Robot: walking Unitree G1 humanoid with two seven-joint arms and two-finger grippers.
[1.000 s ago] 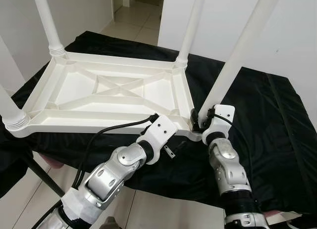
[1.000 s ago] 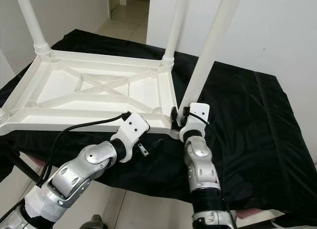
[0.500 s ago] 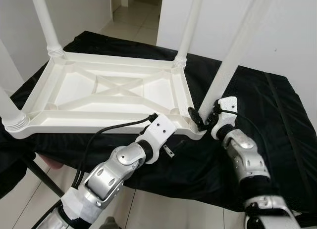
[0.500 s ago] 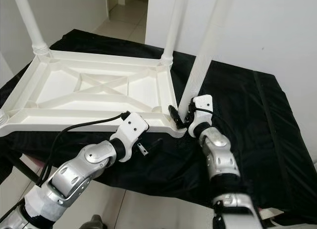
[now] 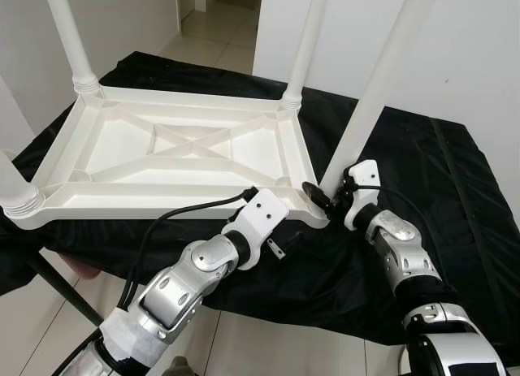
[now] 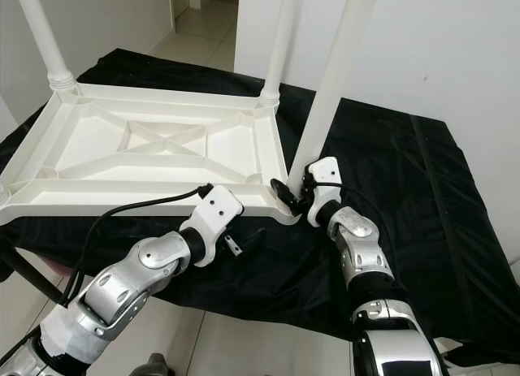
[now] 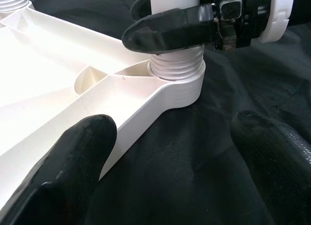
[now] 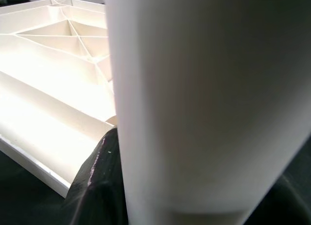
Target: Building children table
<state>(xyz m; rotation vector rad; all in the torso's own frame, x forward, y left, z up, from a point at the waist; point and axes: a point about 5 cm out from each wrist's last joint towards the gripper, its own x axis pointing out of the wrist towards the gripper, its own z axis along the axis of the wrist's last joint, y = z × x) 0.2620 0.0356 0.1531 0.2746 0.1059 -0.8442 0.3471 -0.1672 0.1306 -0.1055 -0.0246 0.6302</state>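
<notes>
We see a white plastic children's table (image 5: 179,153) lying upside down on a black-draped worktop (image 5: 422,197), filling the upper left and centre of the frame. Our right pincer (image 5: 325,199) is clamped around the base of the near-right leg (image 5: 382,84), right at its threaded socket (image 7: 177,72) — lower right of centre. Our left pincer (image 5: 280,248) hovers open just beside the table's near edge, holding nothing. The risk, as we judge it: this leg stands upright like the others, but twisting could cross-thread it or slide the tabletop off the cloth.
</notes>
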